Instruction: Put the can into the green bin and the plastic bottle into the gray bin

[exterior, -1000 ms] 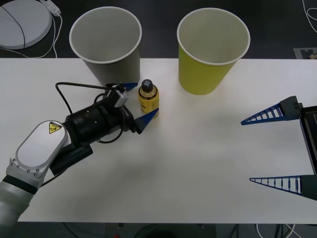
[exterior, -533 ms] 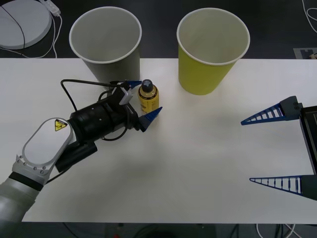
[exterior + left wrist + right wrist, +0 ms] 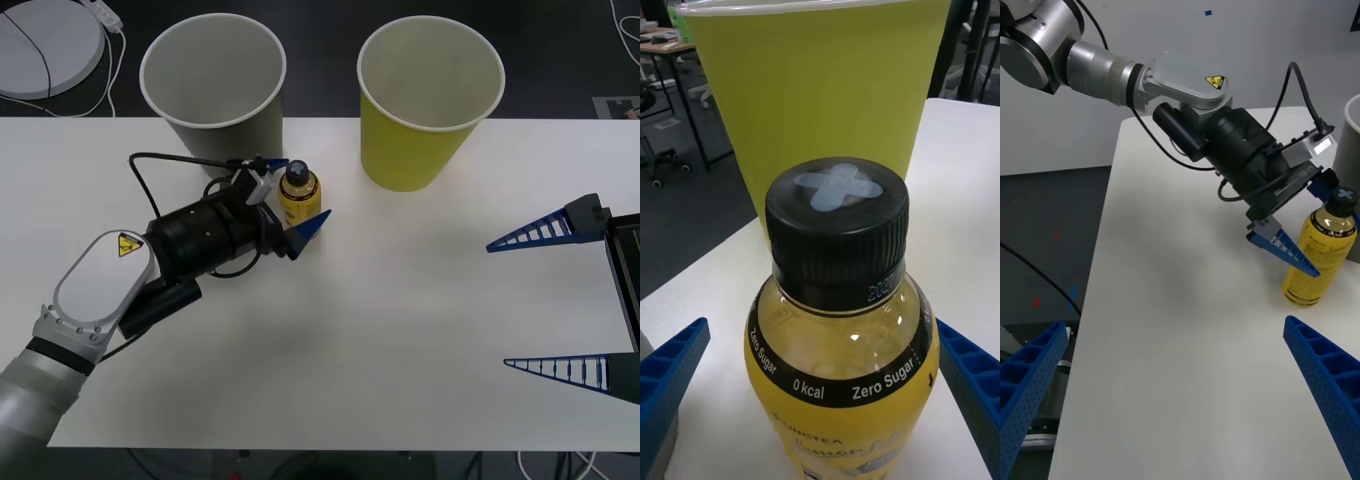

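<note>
Front view: my left pincer (image 3: 294,193) lies low over the white tabletop (image 3: 400,330) near its far edge, fingers open and straddling the bottle (image 3: 299,195), one fingertip behind it toward the gray bin (image 3: 215,90), the other on its near side; neither visibly touches it. The bottle stands upright, long axis vertical, cap up, squarely between the fingers in the left wrist view (image 3: 839,330), so I judge that closing is all the grasp calls for. The gray bin stands just behind the bottle at the far edge, the green bin (image 3: 428,100) beside it toward the right; both stand upright, mouths open. The left arm is much the nearer to the bottle; my right pincer (image 3: 555,300) waits open at the right edge, well apart. The tabletop is bare and matte around the bottle. Beyond the far edge, dark floor carries a white round device (image 3: 45,45) with its cable.
</note>
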You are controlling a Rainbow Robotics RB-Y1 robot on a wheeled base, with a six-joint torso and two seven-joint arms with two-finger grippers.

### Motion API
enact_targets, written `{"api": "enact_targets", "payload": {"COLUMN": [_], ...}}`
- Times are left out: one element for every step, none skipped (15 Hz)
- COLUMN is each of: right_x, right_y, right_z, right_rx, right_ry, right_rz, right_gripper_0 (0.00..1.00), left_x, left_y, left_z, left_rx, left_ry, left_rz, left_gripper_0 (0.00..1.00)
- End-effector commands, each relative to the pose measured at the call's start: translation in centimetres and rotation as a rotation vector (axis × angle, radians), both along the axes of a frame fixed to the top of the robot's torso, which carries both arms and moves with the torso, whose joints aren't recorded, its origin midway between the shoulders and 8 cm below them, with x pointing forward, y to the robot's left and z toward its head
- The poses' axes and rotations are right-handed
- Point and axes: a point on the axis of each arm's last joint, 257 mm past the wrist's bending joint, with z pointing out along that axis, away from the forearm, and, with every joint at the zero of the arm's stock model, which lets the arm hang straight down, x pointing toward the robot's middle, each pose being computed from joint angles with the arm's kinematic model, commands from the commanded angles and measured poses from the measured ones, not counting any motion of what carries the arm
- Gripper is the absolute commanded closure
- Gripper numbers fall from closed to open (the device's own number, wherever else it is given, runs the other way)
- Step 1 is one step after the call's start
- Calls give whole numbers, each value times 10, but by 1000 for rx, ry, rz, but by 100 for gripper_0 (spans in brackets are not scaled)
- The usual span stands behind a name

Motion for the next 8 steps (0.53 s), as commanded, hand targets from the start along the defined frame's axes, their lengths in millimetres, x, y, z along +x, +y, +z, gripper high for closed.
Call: {"api": "enact_targets", "payload": {"right_x": [0,0,0,0,0,0,0,0], "right_y": [0,0,0,0,0,0,0,0], "right_z": [0,0,0,0,0,0,0,0], "right_rx": [0,0,0,0,0,0,0,0], "right_ry": [0,0,0,0,0,0,0,0], "right_rz": [0,0,0,0,0,0,0,0], "right_gripper_0": [0,0,0,0,0,0,0,0], "left_x": [0,0,-1,0,-1,-1,-1,-1], "left_y": [-5,-6,-8,-9,-10,-10,-11,-10], "left_z": [0,0,-1,0,0,0,0,0], "left_rx": [5,1,1,2,0,-2,-5,-5], "left_ry": [-6,-4,-4,-7,-6,-4,-1,-1], "left_rz": [-3,-2,-4,-3,-3,-3,-4,-3], "left_gripper_0": [0,0,0,0,0,0,0,0]}}
